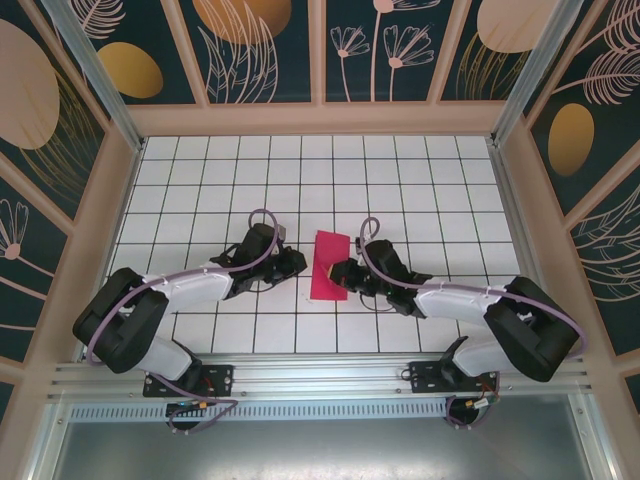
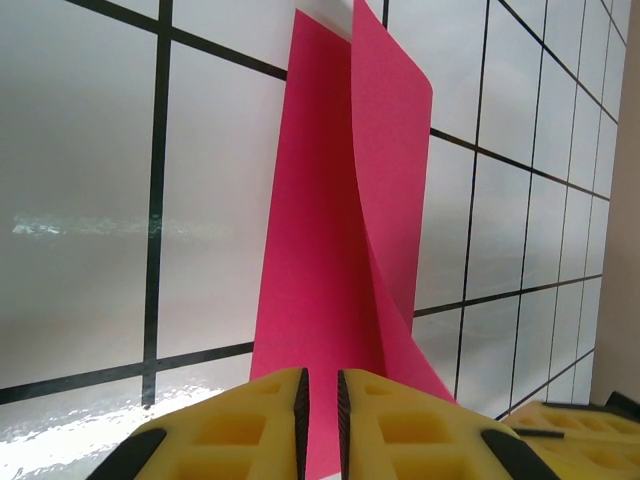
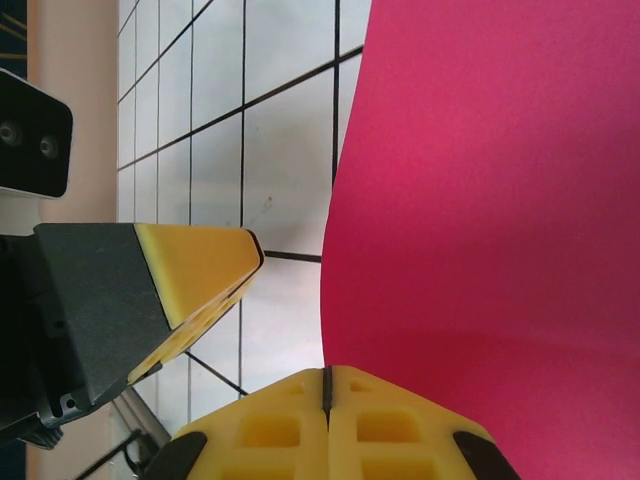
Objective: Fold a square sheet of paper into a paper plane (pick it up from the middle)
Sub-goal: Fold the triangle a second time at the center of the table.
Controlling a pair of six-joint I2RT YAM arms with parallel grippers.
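Magenta-pink thin square sheet of paper (image 1: 327, 262) is being pinched by fully closed right gripper (image 3: 326, 385), left gripper (image 2: 320, 400) nearly closed just left of it, grip unclear.

The tiled table (image 1: 300, 170) is being viewed from above and behind; the pink sheet (image 1: 329, 265) is being framed closely by both wrist cameras, from opposite sides.
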